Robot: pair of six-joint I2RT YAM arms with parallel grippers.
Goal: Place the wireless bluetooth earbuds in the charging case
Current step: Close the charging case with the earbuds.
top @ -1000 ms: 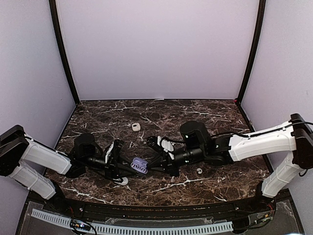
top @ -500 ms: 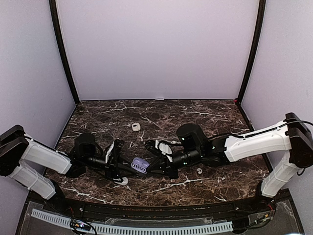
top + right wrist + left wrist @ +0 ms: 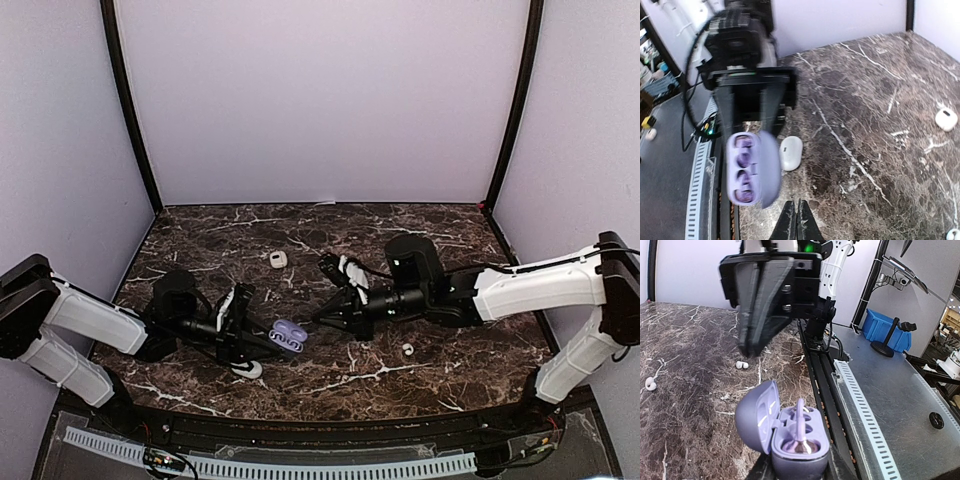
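Right jaws: pressed together tip to tip, nothing visible between them. The right wrist view gives only a closed black wedge at its bottom edge. The left wrist view shows those tips hanging above the worktop [image 3: 430,230], beyond the case and apart from it. Left jaws: clamped on the base of the lilac charging case [image 3: 792,440], lid [image 3: 756,415] hinged open; the fingers are cut off at the left wrist view's bottom edge. Only that view shows a pale lilac stem [image 3: 799,416] standing upright in one well; seated or not, cannot tell. The right wrist view faces the wells but is blurred there. From above, the case is a lilac patch between the two arms. One white earbud [image 3: 407,349] lies loose on the near side of the right arm [image 3: 530,285], well apart from the case. A second white earbud [image 3: 649,384] sits at the left wrist view's left edge. A white piece [image 3: 954,234] is cut off at the right wrist view's lower right corner; same item or not, cannot tell. Near white case [image 3: 790,152] lies just beside the lilac one, partly hidden by the left arm [image 3: 100,320] from above. Far white case [image 3: 278,259] lies alone toward the back. Pale walls [image 3: 320,100] close three sides; the near edge drops to a slotted cable duct [image 3: 865,415]. The widest open marble lies between the arms and the back wall.
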